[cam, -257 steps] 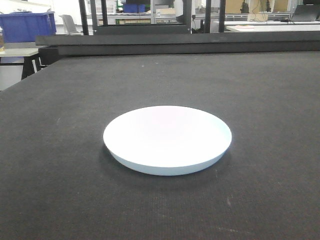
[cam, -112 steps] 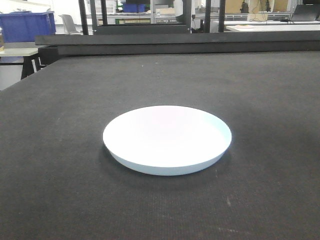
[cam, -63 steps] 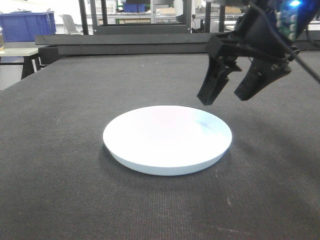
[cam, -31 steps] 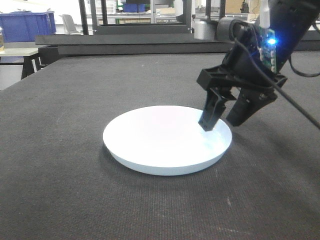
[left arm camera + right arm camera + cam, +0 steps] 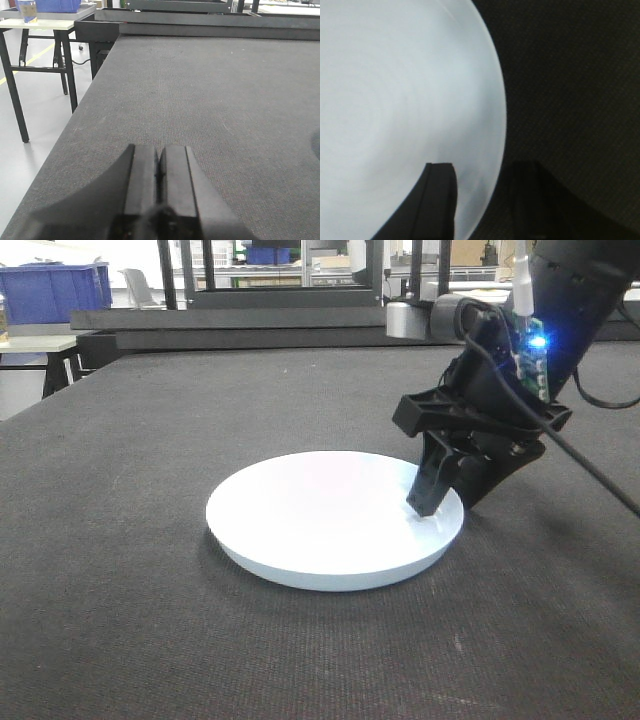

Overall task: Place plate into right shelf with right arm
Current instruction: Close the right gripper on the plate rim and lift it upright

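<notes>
Since half a second ago the right claw point(image 5: 447, 502) has sunk lower at the right rim of the plate point(image 5: 320, 520), which lies flat on the dark table point(image 5: 110, 570). The right wrist view alone shows the claw spread: one finger point(image 5: 438, 200) over the plate, the other outside the rim. The left claw point(image 5: 159, 175) is pressed together above the table. A blue bin point(image 5: 55, 292) stands behind.

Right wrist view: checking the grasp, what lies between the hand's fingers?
The plate's rim and a strip of dark table, shown in the right wrist view.
</notes>
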